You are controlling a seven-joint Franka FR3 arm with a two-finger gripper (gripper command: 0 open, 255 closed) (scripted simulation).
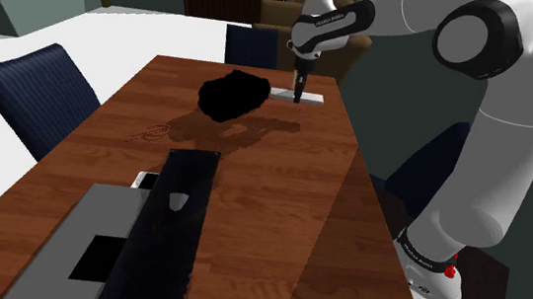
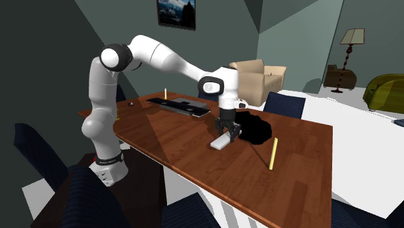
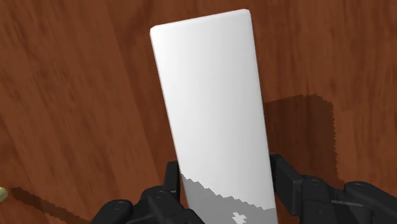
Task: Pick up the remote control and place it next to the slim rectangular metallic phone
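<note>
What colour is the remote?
The remote is plain white, no pattern, shaded grey near the tool. The wrist view shows it best.

Tally time around the wooden table (image 1: 289,201)!
On the table I count one white remote (image 3: 213,108), one black blob (image 1: 233,95), one long black slab (image 1: 164,242), one grey slab (image 1: 56,261) and two upright yellow sticks (image 2: 274,153). Beside the table I make it three blue chairs (image 1: 37,94) in the shoulder view. Beyond the table I count one beige armchair (image 2: 259,74), one lamp (image 2: 351,39) and one framed picture (image 2: 176,13).
</note>
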